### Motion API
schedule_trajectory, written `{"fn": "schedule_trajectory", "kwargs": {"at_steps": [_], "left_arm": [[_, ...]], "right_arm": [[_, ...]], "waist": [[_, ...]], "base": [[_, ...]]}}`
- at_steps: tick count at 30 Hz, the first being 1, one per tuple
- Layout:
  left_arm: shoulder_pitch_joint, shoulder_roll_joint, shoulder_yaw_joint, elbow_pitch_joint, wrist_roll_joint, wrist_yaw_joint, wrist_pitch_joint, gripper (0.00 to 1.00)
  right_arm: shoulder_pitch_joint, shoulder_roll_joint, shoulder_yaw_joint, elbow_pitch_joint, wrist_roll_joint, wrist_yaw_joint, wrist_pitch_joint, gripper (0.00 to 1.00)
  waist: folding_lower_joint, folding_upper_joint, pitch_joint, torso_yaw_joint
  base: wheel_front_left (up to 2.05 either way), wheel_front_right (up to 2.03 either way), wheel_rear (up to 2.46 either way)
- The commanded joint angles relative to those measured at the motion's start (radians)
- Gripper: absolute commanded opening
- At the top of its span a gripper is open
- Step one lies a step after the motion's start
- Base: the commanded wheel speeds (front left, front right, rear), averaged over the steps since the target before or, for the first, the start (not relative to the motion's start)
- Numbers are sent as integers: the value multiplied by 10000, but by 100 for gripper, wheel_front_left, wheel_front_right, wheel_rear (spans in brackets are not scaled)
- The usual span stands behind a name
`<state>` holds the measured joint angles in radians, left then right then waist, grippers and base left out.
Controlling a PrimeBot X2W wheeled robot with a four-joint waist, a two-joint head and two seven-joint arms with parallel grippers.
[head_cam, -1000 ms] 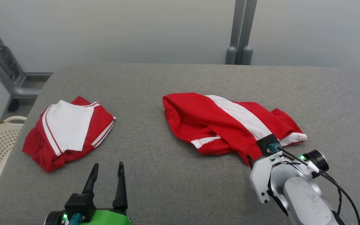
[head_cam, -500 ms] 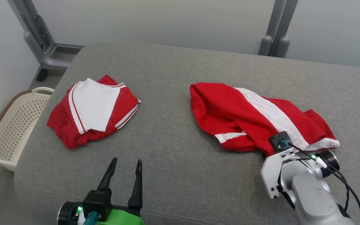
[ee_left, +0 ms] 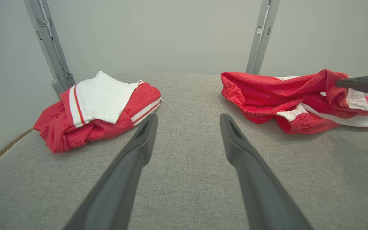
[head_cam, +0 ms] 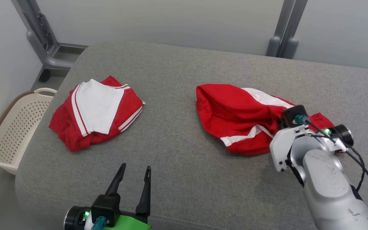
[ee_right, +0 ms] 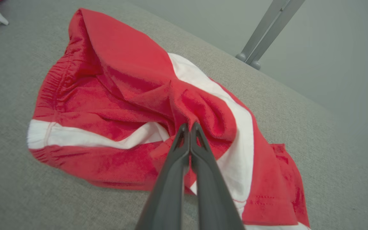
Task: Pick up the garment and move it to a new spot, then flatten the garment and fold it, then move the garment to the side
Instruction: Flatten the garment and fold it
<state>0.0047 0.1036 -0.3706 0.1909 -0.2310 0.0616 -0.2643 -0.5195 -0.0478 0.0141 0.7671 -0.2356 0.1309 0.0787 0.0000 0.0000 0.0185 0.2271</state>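
My right tool (ee_right: pixel 189 126) is pinching shut on a fold of the crumpled red-and-white cloth garment (head_cam: pixel 235 108), right of centre on the grey fabric bench (head_cam: pixel 177 134); a second ago it was gaping. Lifting is becoming possible. My left tool (head_cam: pixel 134 166) is idling wide, lower left.

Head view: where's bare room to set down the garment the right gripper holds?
Bare: the middle strip between folded garment and held garment, ahead of the left gripper; also the grey surface's far edge. Crowded: around the held garment.
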Motion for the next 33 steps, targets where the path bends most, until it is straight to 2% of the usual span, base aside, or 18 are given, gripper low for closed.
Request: {"fn": "schedule_trajectory", "kwargs": {"at_steps": [1, 5, 9, 16, 20, 21, 22, 28, 33], "left_arm": [[-139, 32, -41, 8, 85, -53, -2, 100], [-147, 51, -219, 39, 101, -150, 4, 100], [-248, -5, -394, 46, 40, -262, 51, 100], [-526, -86, -810, 84, 144, -468, 126, 100], [-631, -95, -969, 107, 185, -523, 145, 100], [-659, -98, -1006, 114, 195, -545, 155, 100], [-679, -97, -1037, 116, 194, -545, 172, 100], [-696, -98, -1140, 117, 30, -630, 281, 100], [-521, -80, -1120, 107, -277, -735, 359, 100]], "right_arm": [[-164, -48, -224, -309, -137, -1, 82, 0], [-475, -39, -987, -1026, -695, -1, 506, 0], [-934, -88, -1650, -856, -1246, -1, 706, 0], [-1883, -812, -3386, -567, -2778, -3, 378, 0], [-2168, -944, -4270, -754, -3504, -3, -3, 0], [-2249, -955, -4432, -799, -3736, -3, -165, 75], [-2312, -967, -4672, -825, -3853, -3, -269, 100], [-2593, -852, -5312, -496, -4258, -3, -800, 100], [-2980, -369, -6080, -29, -4052, -3, -1466, 100]], "waist": [[0, 0, -41, -43], [0, 0, 3, 2], [0, 0, 145, 276], [0, 0, 514, 1113], [0, 0, 638, 1456], [0, 0, 673, 1554], [0, 0, 709, 1638], [0, 0, 796, 1823], [0, 0, 658, 1548]], "base": [[0, 0, 0], [0, 0, 0], [0, 0, 0], [0, 0, 0], [0, 0, 0], [0, 0, 0], [0, 0, 0], [0, 0, 0], [0, 0, 0]]}}
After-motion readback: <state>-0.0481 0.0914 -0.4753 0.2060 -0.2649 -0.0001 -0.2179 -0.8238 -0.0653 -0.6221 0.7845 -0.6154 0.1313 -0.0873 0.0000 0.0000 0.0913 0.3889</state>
